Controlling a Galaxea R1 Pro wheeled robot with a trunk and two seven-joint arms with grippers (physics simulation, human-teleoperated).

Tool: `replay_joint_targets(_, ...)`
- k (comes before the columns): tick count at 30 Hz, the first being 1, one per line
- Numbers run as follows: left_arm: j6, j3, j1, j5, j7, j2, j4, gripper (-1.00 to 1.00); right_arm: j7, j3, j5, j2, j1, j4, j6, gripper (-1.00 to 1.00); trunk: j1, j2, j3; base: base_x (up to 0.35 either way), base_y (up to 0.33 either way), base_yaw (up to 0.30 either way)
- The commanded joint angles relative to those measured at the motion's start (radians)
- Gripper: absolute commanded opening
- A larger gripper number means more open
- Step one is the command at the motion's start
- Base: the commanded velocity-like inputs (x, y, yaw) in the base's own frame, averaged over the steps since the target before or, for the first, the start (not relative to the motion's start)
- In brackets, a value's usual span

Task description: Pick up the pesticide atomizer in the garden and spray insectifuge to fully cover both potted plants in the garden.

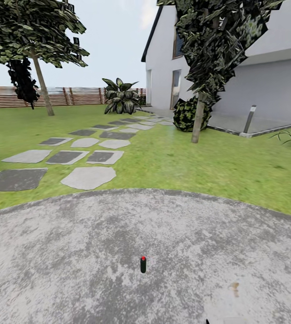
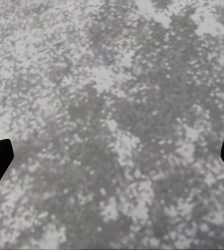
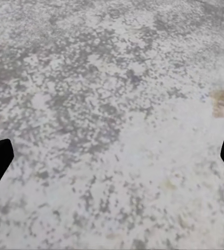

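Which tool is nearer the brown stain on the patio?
Right. The brown stain lies on the patio ahead of the right tool, on the robot's right side. The left tool faces a plain grey patch, so it is likely farther.

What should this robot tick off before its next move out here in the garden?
1. Left gripper open, nothing between its fingers: ok.
2. Right gripper open, nothing between its fingers: ok.
3. Small dark object with a red top standing upright on the patio ahead: ok.
4. That object is the atomizer: cannot tell, too small.
5. Object within an arm's reach: cannot tell.
6. Potted plants located: cannot tell.
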Motion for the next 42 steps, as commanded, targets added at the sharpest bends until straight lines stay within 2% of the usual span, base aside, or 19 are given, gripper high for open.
replay_joint_targets(1,-0.003,0.000,0.000,0.000,-0.001,0.000,0.001,1.00,0.000,0.000,0.001,0.000,-0.001,0.001,-0.003,1.00,0.000,0.000,-0.001,0.000,-0.276,0.006)
replay_joint_targets(13,-0.003,0.001,0.000,0.000,0.002,0.005,0.001,1.00,-0.002,0.000,0.002,0.015,-0.001,0.001,-0.003,1.00,0.000,0.000,-0.001,0.060,-0.231,0.226)
replay_joint_targets(42,-0.003,0.000,0.000,0.000,0.007,0.005,0.001,1.00,-0.002,0.000,0.004,0.016,-0.001,0.001,-0.003,1.00,0.000,0.000,-0.001,0.259,-0.153,0.279)
